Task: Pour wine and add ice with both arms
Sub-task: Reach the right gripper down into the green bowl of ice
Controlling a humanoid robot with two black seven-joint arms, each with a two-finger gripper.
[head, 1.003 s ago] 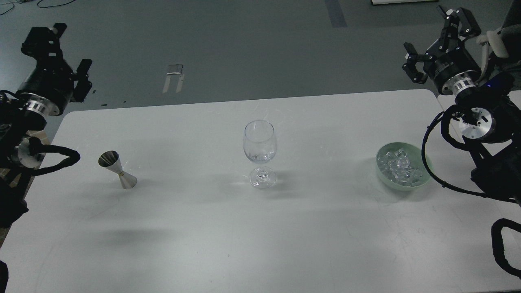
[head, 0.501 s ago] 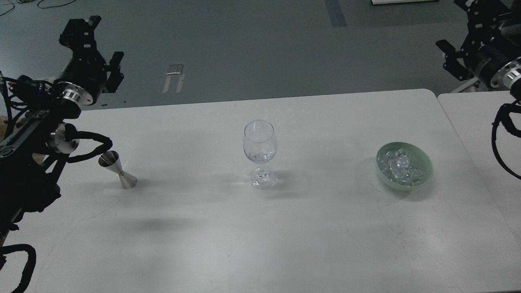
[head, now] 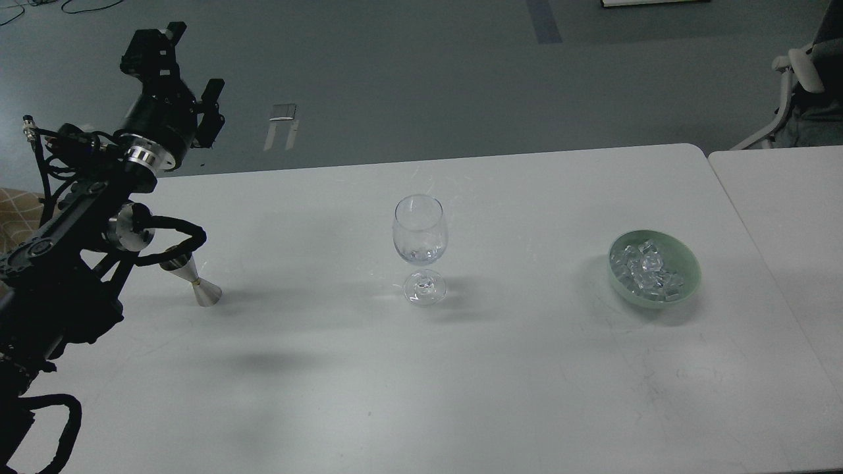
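While the left gripper (head: 176, 76) is hanging open-jawed above and behind the steel jigger (head: 192, 284), nothing is being held; pouring looks unstarted. Not yet descending onto jigger. Ice (head: 645, 270) sitting in green bowl (head: 685, 283), right of wine glass (head: 421, 247). Right gripper out of frame.

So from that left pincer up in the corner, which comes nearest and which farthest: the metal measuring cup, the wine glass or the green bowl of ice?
Seen from the head view, from the left pincer:
1. The silver hourglass-shaped metal measuring cup, just below the arm on the table's left side.
2. The clear stemmed wine glass, at the centre.
3. The pale green bowl of clear ice cubes, far right.
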